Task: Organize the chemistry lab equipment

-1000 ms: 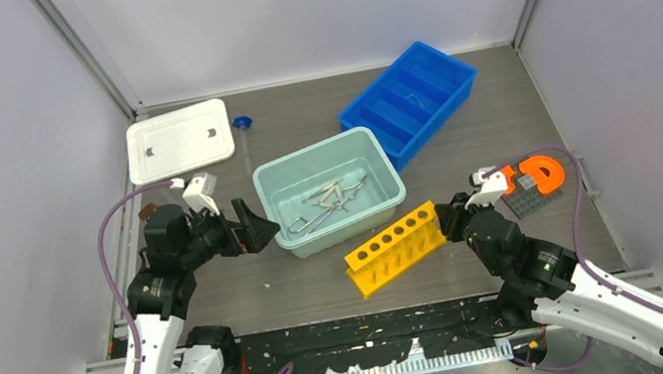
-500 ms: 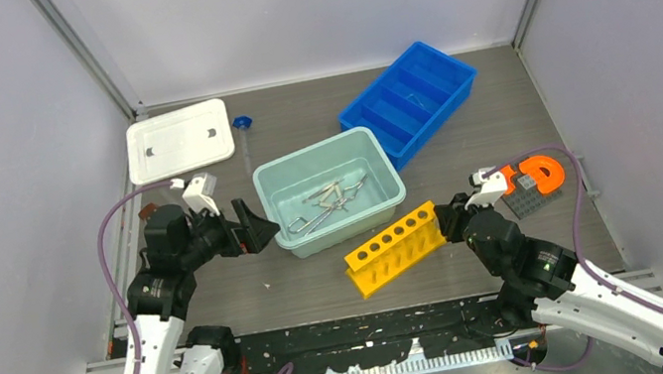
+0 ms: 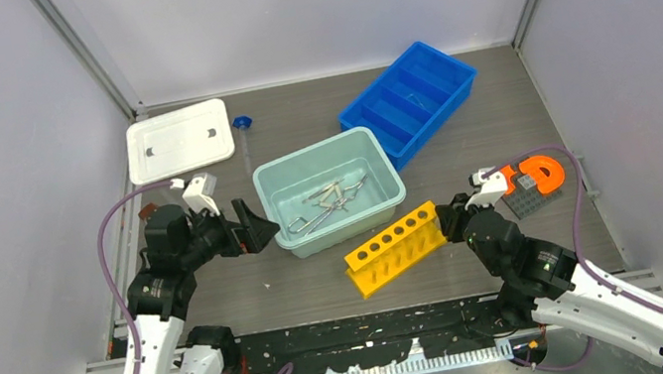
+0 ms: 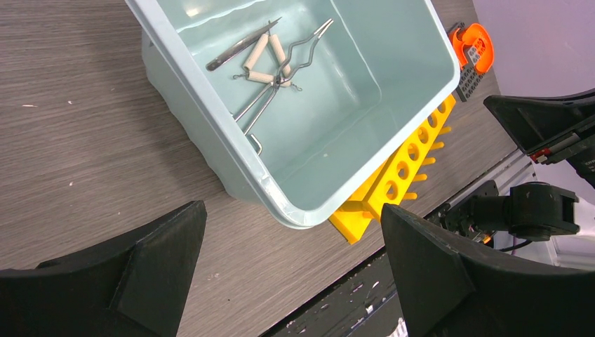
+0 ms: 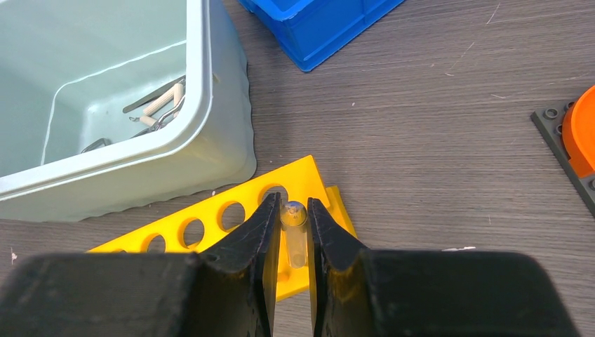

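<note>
Nothing displaced since earlier frames. Right gripper (image 5: 289, 210): clamped on clear tube (image 5: 294, 242) at yellow rack (image 5: 312, 175) end hole. Left gripper (image 4: 291, 216): spread wide, empty, beside teal tub (image 4: 365, 91) holding metal tools (image 4: 270, 77).

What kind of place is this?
Likely an enclosed robot test cell staged as a chemistry bench: a yellow test-tube rack, silvery metal tools in a teal tub, and the right gripper closed on a clear tube at the rack.
</note>
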Motion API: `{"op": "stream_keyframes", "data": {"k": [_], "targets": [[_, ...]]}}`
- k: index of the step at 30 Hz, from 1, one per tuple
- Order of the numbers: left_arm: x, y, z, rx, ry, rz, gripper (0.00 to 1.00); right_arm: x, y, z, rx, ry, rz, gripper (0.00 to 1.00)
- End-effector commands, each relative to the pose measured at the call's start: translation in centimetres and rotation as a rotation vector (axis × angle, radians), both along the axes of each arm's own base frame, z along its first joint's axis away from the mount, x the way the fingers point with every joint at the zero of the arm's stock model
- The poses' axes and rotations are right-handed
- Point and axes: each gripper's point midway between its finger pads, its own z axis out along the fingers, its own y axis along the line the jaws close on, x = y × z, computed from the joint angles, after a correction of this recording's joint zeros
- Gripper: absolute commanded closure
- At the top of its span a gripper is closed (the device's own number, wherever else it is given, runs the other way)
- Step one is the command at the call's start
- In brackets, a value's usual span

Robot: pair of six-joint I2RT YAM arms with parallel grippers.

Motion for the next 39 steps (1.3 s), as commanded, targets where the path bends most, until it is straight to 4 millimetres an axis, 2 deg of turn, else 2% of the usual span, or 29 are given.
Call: {"op": "stream_keyframes", "data": {"k": [1, 6, 20, 25, 29, 34, 39], "targets": [[0.2, 0.0, 2.1, 0.002, -0.069, -0.008, 0.00, 0.2, 0.1, 0.8, 0.026, -0.012, -0.018, 0.85], [0.2, 0.0, 2.1, 0.003, -0.072, -0.008, 0.00, 0.1, 0.2, 0.6, 0.036, 0.002, -0.015, 0.82], [0.3, 0.1, 2.1, 0.011, -0.072, -0.004, 0.00, 0.0, 0.3, 1.0, 0.051, 0.020, -0.020, 0.58], [0.2, 0.3, 2.1, 0.021, -0.076, 0.006, 0.00, -0.1, 0.3, 1.4, 0.059, 0.020, -0.021, 0.55], [0.6, 1.2, 2.0, 0.045, -0.068, 0.063, 0.00, -0.1, 0.5, 2.7, 0.085, 0.011, -0.013, 0.55], [2.0, 2.1, 2.8, 0.080, -0.055, 0.133, 0.00, -0.4, 1.0, 4.0, 0.111, 0.012, 0.013, 0.54], [5.7, 3.8, 4.5, 0.190, -0.032, 0.216, 0.00, -1.4, 2.5, 4.7, 0.099, 0.060, 0.118, 0.47]]}}
